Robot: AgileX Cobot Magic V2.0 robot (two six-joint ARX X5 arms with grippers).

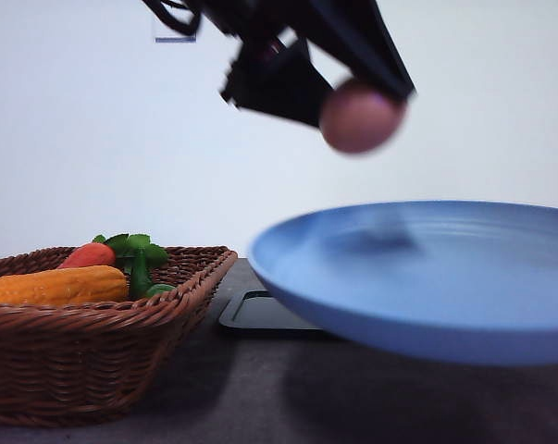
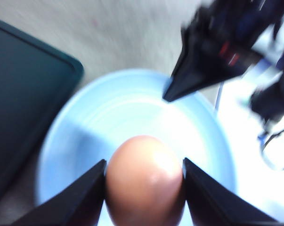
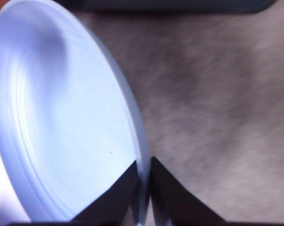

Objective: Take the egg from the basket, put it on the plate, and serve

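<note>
Front view: the left gripper (image 1: 357, 111) hangs above the plate (image 1: 427, 277) with the egg (image 1: 360, 116) clamped between its fingers, clear air between egg and plate. The plate itself is lifted off the table, and its near rim looks slightly low. The egg sits over the plate's left half, inside the rim, so the drop line runs straight down onto blue. The basket (image 1: 93, 342), well to the left of the plate, keeps the corn cob (image 1: 56, 285) and the carrot (image 1: 89, 255); a black tray (image 1: 260, 313) lies just behind the plate's left edge.

Left wrist view: the egg (image 2: 145, 181) is pinched at its sides by both dark fingers (image 2: 80, 197), its long axis apparently pointing away from the wrist. Past it spreads the plate (image 2: 85, 136), so the target lies directly ahead of the held egg. The right arm's gripper (image 2: 179, 89) bites the plate's right rim.

Right wrist view: the right gripper (image 3: 144, 181) is closed on the plate's rim (image 3: 141, 141), one finger each side. My judgement: the left arm need only lower and release.
</note>
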